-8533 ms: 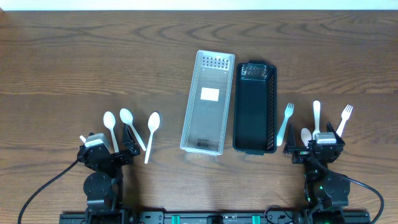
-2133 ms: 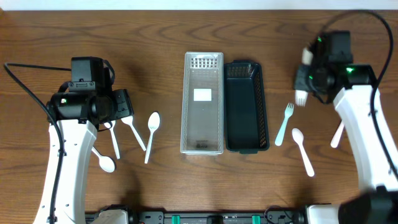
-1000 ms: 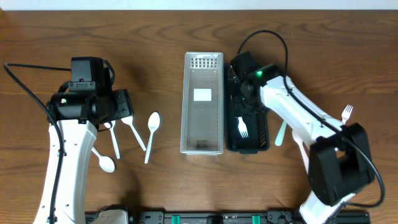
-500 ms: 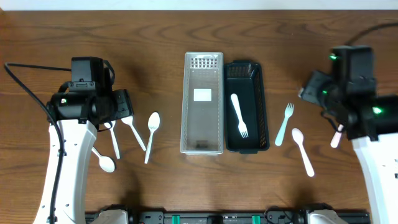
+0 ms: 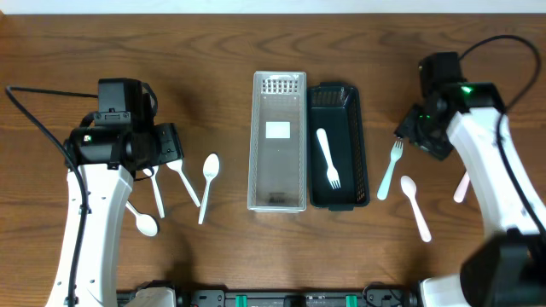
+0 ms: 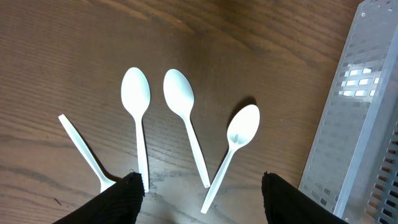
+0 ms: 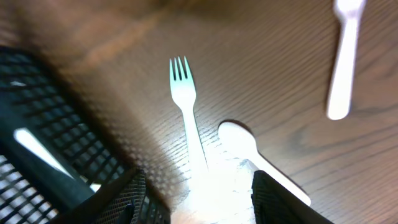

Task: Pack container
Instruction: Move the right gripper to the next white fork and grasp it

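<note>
A clear container (image 5: 279, 141) and a black container (image 5: 348, 109) stand side by side mid-table. One white fork (image 5: 328, 159) lies in the black one. My left gripper (image 5: 166, 147) is open and empty above three white spoons (image 6: 137, 118) (image 6: 183, 118) (image 6: 233, 149) and a fourth spoon's handle (image 6: 84, 152). My right gripper (image 5: 418, 135) is open and empty above a white fork (image 7: 186, 112) and a white spoon (image 7: 255, 158), just right of the black container (image 7: 50, 143).
A pale pink utensil (image 7: 345, 56) lies further right, partly hidden under the right arm in the overhead view (image 5: 461, 188). The clear container's wall (image 6: 367, 112) is to the right of the left gripper. Bare wood surrounds the utensils.
The right arm released a fork into the black container, swung out to the right, and has now moved back left over the fork beside that container. The left arm has moved a little.
</note>
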